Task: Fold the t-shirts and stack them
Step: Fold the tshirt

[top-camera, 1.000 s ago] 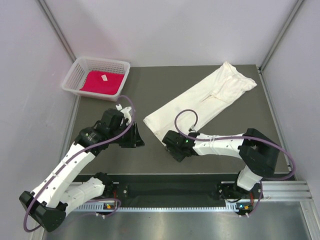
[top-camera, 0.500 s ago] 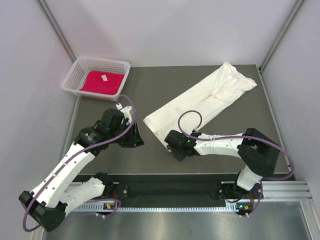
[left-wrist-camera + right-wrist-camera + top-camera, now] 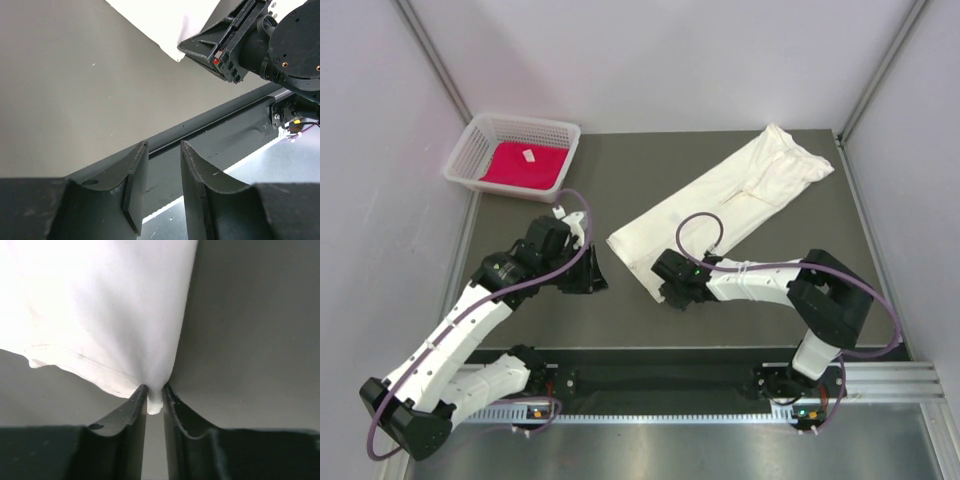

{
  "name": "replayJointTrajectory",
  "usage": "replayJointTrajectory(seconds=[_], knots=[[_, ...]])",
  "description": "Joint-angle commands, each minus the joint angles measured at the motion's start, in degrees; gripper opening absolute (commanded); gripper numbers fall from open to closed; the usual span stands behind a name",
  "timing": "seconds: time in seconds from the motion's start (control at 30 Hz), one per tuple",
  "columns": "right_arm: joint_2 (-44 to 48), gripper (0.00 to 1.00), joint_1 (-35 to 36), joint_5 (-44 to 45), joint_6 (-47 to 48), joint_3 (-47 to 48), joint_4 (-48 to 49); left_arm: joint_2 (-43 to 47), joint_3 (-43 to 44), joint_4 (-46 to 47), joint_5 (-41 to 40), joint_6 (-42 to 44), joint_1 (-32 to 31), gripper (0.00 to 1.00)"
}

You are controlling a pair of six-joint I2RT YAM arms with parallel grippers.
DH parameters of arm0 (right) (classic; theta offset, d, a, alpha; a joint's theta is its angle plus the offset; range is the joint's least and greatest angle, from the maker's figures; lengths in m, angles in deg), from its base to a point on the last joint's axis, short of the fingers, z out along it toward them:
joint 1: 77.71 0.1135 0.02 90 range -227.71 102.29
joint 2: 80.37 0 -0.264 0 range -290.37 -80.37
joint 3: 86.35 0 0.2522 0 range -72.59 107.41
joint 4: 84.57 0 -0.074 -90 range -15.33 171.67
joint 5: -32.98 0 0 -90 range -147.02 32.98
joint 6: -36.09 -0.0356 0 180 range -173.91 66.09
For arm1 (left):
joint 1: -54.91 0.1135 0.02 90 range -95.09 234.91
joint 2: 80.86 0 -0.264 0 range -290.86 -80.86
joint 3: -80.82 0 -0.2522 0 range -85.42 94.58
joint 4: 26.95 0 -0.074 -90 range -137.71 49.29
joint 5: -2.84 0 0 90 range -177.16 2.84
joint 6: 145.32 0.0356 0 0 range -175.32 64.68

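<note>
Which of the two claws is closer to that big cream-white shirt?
The right. The right claw pinches the near corner of the cream-white shirt, while the left claw hangs off to the shirt's left, open and not touching it.

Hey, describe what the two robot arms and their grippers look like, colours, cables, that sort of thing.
Both the left arm and right arm have white link shells with black joints and black bases. A purple cable runs along each one. The left gripper and right gripper are matte black, each with two curved fingers tapering to thin tips.
</note>
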Motion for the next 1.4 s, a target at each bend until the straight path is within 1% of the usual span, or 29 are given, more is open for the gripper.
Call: replayJointTrajectory(seconds=[0.0, 0.07, 0.1, 0.13, 0.17, 0.27, 0.4, 0.43, 0.5, 0.57, 0.6, 0.67, 0.7, 0.77, 0.87, 0.9, 0.93, 0.97, 1.0, 1.07, 1.1, 1.13, 1.17, 1.2, 1.23, 1.27, 1.3, 1.33, 1.37], knots=[[-2.0, 0.16, -0.5, -0.2, 3.3, 0.3, -1.4, 0.3, 0.9, 0.9, -0.9, 0.6, 0.2, 0.38], [-1.7, 0.13, -0.4, -0.5, 3.7, -0.6, -1.3, 0.1, 0.6, 1.5, -0.5, 0.4, 0.5, 0.38], [-1.5, 0.05, -0.6, -0.6, 4.0, -0.9, -1.1, 0.1, 0.4, 1.7, -0.3, 0.3, 0.7, 0.38], [-1.1, 0.01, -0.6, -0.8, 4.3, -1.1, -1.2, 0.1, 0.3, 2.0, -0.2, 0.2, 0.8, 0.38], [-1.0, 0.0, -0.8, -1.1, 4.8, -1.5, -1.3, 0.0, 0.2, 2.1, 0.1, 0.1, 0.8, 0.38], [0.3, 0.0, -0.9, -2.3, 7.3, -2.4, -3.0, -0.4, -0.3, 3.1, 0.9, 0.4, 1.1, 0.38], [4.4, 0.0, -0.8, -3.3, 12.8, -6.4, -5.8, -1.4, -0.9, 5.0, 3.5, 1.7, 1.4, 0.46], [6.8, 0.0, -0.8, -3.5, 13.9, -7.3, -6.3, -1.9, -1.2, 5.9, 3.8, 1.9, 1.5, 0.49], [11.3, 0.0, -0.7, -3.2, 17.8, -10.2, -8.4, -3.5, -1.6, 7.0, 5.0, 2.8, 1.8, 0.51], [14.4, 0.0, -0.5, -2.3, 20.9, -12.6, -12.4, -6.1, -1.8, 7.9, 5.9, 3.3, 2.1, 0.51], [17.7, 0.0, -0.5, -2.0, 22.1, -13.5, -13.4, -7.1, -1.8, 8.5, 7.1, 3.4, 2.4, 0.51], [21.1, 0.01, -0.4, -1.8, 26.5, -15.9, -14.9, -9.9, -2.0, 11.3, 8.9, 3.7, 2.6, 0.52], [24.0, 0.01, -0.5, -1.7, 27.7, -16.1, -15.7, -11.0, -2.2, 12.8, 9.9, 3.8, 2.7, 0.52], [26.5, 0.03, -0.5, -1.0, 29.8, -16.6, -17.8, -15.4, -2.2, 15.7, 13.0, 4.6, 2.7, 0.52], [30.1, 0.08, -0.5, -0.2, 31.5, -16.7, -21.0, -23.1, -1.7, 19.2, 18.7, 6.3, 2.8, 0.51], [31.7, 0.12, -0.6, -0.4, 31.8, -17.0, -21.1, -25.4, -1.3, 20.2, 20.1, 6.4, 2.8, 0.51], [32.3, 0.17, -0.6, -1.1, 31.9, -17.4, -20.7, -29.9, -0.1, 20.8, 21.7, 6.8, 2.7, 0.5], [33.0, 0.22, -1.0, -1.8, 33.1, -18.1, -20.1, -31.9, 0.4, 21.0, 21.9, 7.6, 2.7, 0.49], [33.5, 0.33, -1.6, -2.5, 33.8, -18.3, -19.4, -33.8, 1.2, 21.1, 21.5, 8.5, 2.7, 0.49], [33.8, 0.45, -4.3, -4.0, 36.6, -18.1, -19.3, -37.3, 3.0, 21.2, 18.8, 10.1, 2.7, 0.49], [34.0, 0.54, -5.8, -4.6, 38.0, -17.9, -19.1, -38.3, 3.7, 20.9, 17.7, 10.6, 2.7, 0.49], [34.1, 0.57, -7.4, -5.9, 39.6, -17.6, -19.3, -40.0, 5.1, 20.7, 17.0, 11.0, 2.7, 0.49], [34.2, 0.59, -10.9, -6.5, 42.8, -16.7, -19.3, -40.7, 5.7, 20.6, 16.4, 11.4, 2.7, 0.49], [34.8, 0.62, -13.0, -7.5, 44.7, -16.2, -19.4, -42.3, 6.6, 20.8, 15.6, 11.5, 2.7, 0.49], [35.0, 0.63, -15.2, -8.2, 48.8, -15.2, -19.1, -43.1, 7.2, 20.6, 15.4, 11.7, 2.7, 0.49], [35.3, 0.64, -19.2, -8.8, 51.2, -14.5, -18.8, -43.9, 7.7, 20.4, 14.7, 11.7, 2.7, 0.49], [35.5, 0.65, -21.2, -9.6, 53.4, -13.6, -18.8, -45.2, 8.7, 20.2, 14.6, 11.8, 2.7, 0.49], [35.3, 0.66, -23.2, -10.2, 57.6, -11.5, -18.7, -45.8, 9.0, 20.1, 14.1, 11.8, 2.7, 0.49], [35.0, 0.66, -27.0, -10.8, 59.8, -10.4, -18.6, -46.4, 9.4, 20.0, 13.8, 11.9, 2.7, 0.49]])
